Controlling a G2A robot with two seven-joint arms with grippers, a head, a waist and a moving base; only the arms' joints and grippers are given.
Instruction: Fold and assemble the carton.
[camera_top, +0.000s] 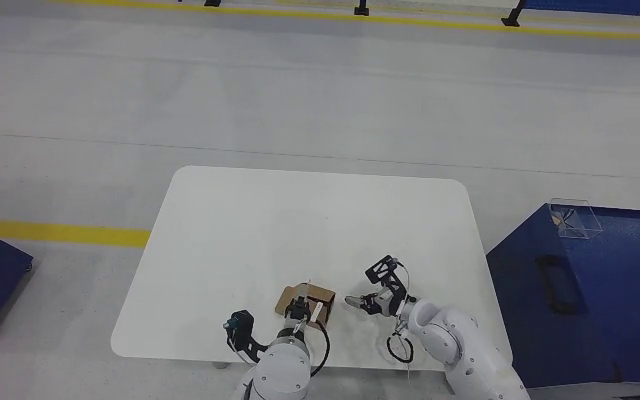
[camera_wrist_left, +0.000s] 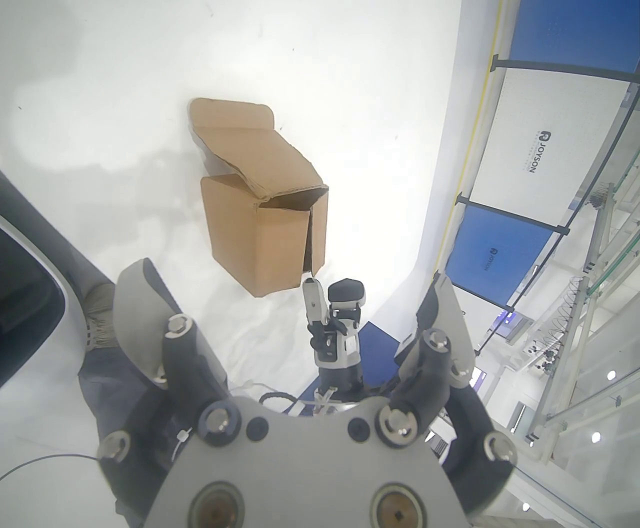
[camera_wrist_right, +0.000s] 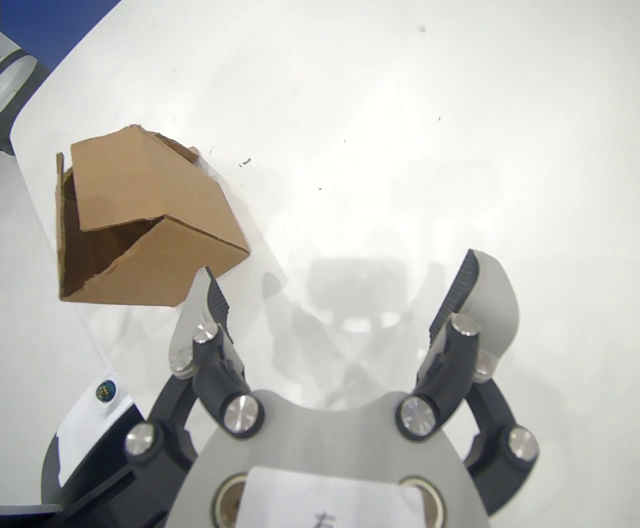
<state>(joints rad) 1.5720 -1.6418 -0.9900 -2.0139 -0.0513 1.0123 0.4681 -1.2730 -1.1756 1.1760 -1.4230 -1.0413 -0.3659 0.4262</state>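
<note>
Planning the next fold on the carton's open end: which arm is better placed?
Right, probably. The right gripper, jaws open, sits beside the carton, at its open end; the left gripper faces a closed side.

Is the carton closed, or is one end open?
Open: the carton lies on the table, one end gaping with the dark inside visible and a flap unfolded.

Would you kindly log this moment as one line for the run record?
carton: partly formed, one end open, on table | left gripper: open, empty | right gripper: open, empty, beside carton
</note>
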